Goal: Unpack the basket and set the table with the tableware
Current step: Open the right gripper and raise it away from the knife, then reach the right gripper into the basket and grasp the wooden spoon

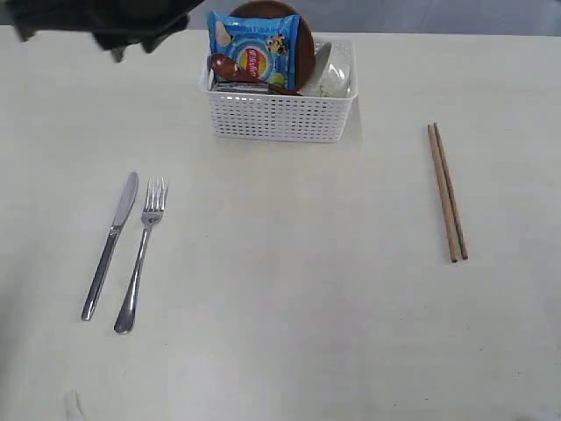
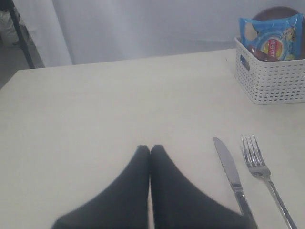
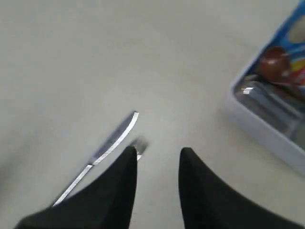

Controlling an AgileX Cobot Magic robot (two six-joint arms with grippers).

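1. The left tool [image 2: 150,149] is pinched closed and empty over the worktop [image 1: 289,289].
2. The knife [image 1: 110,246] and fork [image 1: 140,259] lie side by side at left. Their long axes run near-to-far, with blade tip and tines toward the far edge, leaning slightly right.
3. The basket [image 1: 280,114] sits far centre.
4. The chopsticks [image 1: 447,193] lie paired at right, lengthwise near-to-far.
5. The right tool [image 3: 158,151] stands open and empty.

We see the basket [image 1: 280,116] at the far middle of the desk [image 1: 289,298], a blue snack packet [image 1: 256,48] upright inside. The knife [image 1: 111,244] and fork [image 1: 140,254] lie side by side at left, the chopsticks [image 1: 447,191] at right.
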